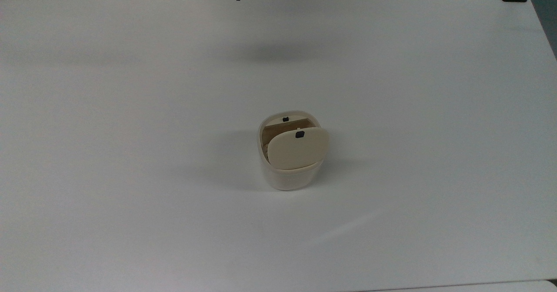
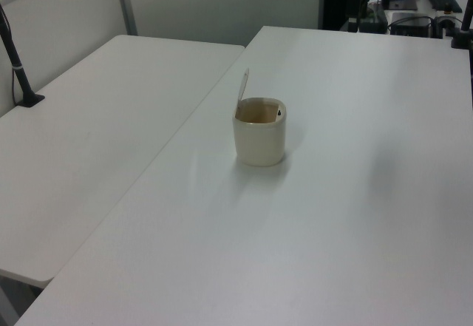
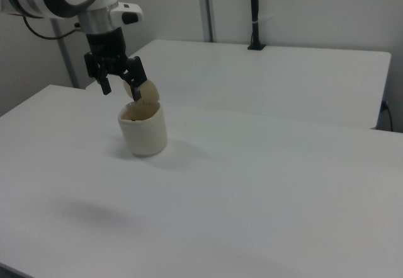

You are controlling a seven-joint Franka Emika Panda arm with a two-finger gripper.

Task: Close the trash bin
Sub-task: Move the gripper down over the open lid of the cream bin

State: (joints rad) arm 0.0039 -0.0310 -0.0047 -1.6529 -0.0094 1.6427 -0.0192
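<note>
The trash bin (image 1: 289,170) stood near the middle of the white table (image 1: 130,109), with its beige lid (image 1: 298,147) raised on edge and the mouth open. In the top view the lid's hinge sat at the bin's 6 o'clock side and its small black tab (image 1: 300,134) pointed toward 12 o'clock. In the right view the gripper (image 3: 121,82) hung high over the table, nearer the camera than the bin, with its jaws spread wide and holding nothing.

The main risk, as I judged it, was a sideways shove. The bin looked light and stood free on a smooth top, so a push landing low on the lid or on the wall (image 3: 145,133) could slide or tip it rather than swing the lid down. A push from the wrong face would fold the lid further open. A finger coming down inside the mouth could be caught under the closing lid.

What showed of the inside was a brownish inner surface (image 1: 278,129) and a second black tab (image 1: 285,119) at the 12 o'clock rim; no rubbish could be made out.
</note>
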